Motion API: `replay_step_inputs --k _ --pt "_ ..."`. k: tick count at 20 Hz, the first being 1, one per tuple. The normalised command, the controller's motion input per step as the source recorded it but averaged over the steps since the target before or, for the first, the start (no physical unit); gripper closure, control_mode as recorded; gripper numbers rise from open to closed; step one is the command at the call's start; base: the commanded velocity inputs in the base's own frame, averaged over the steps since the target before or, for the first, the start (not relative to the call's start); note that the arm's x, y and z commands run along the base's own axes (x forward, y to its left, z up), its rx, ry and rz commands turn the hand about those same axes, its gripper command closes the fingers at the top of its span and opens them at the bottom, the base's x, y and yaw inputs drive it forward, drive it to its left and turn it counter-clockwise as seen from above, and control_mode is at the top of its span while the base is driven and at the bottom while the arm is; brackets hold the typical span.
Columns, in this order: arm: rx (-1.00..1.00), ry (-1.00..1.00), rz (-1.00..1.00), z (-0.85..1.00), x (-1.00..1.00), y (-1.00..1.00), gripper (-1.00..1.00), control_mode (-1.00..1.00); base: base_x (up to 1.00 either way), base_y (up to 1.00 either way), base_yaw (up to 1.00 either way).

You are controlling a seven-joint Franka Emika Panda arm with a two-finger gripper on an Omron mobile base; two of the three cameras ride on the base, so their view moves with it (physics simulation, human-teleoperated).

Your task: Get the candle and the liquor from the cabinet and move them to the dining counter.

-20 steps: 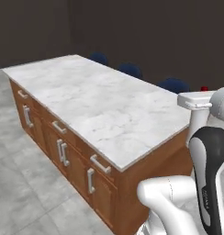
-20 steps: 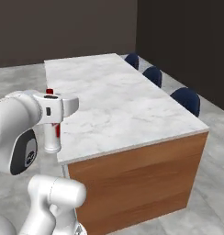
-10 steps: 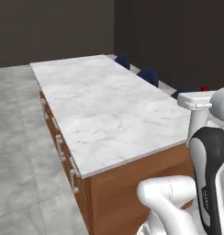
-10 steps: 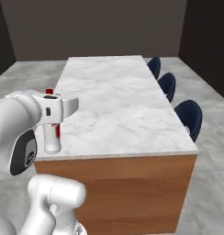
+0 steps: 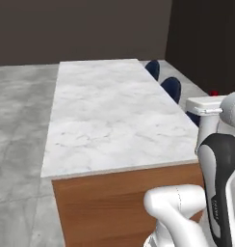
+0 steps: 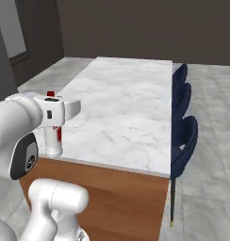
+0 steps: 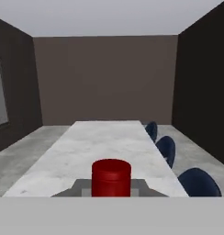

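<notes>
Clamped around the liquor, the gripper grasps the bottle upright by its upper part, at the left of the right base view; the white-grey body hangs below the hand, against the near left corner of the dining counter. From the hand view the red cap stands at bottom centre with the marble top stretching away beyond it. To the right, navy stools line the island's far side, three in a row.
</notes>
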Motion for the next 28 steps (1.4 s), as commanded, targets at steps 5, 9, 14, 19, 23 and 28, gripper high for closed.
replay_step_inputs --k 5,9,14,19,23,28 --pt "0.00 0.00 0.00 0.00 0.00 0.00 1.00 1.00 -0.57 -1.00 0.18" --pt "0.00 0.00 0.00 0.00 0.00 0.00 1.00 1.00 -0.62 -1.00 0.14" --pt "0.00 0.00 0.00 0.00 0.00 0.00 1.00 1.00 -0.11 -1.00 0.29" --pt "0.00 0.00 0.00 0.00 0.00 0.00 1.00 1.00 0.25 -1.00 0.46" --pt "0.00 0.00 0.00 0.00 0.00 0.00 1.00 1.00 0.32 -1.00 0.51" --pt "0.00 0.00 0.00 0.00 0.00 0.00 1.00 1.00 0.32 -1.00 0.53"
